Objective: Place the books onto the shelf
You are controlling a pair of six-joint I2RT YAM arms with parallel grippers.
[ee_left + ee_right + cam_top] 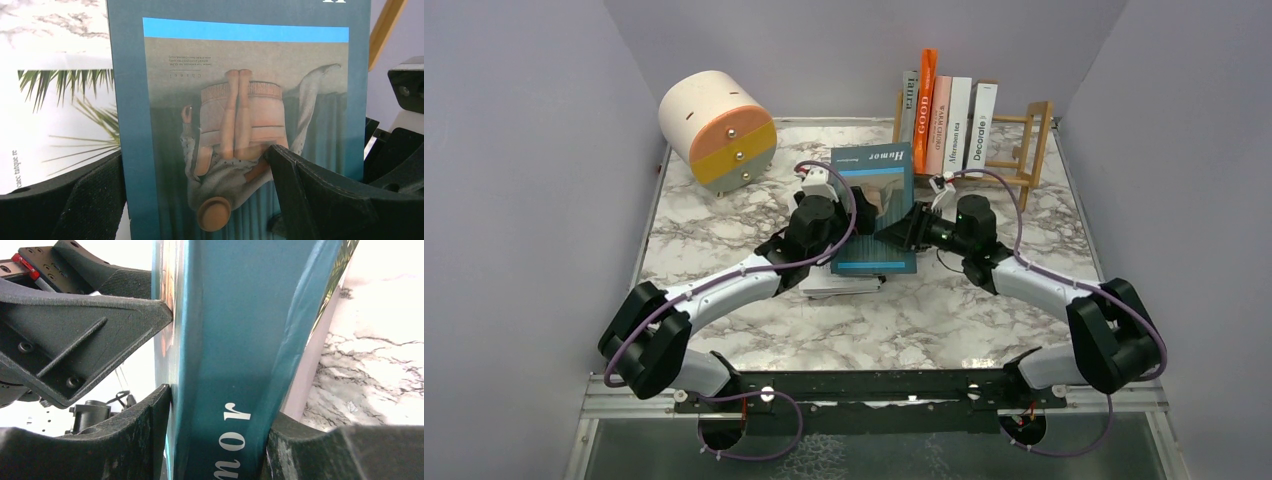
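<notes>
Presently my right tool (902, 230) pinches the spine of the upright teal book (874, 200) over the surface (924, 320), short of the shelf (1034, 140), my left tool (195, 160) spread wide beside it; that seemingly shallow grip could let it pivot and topple.

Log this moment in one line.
left gripper open, touching teal book | right gripper gripping its spine | five books on shelf | stack underneath
</notes>
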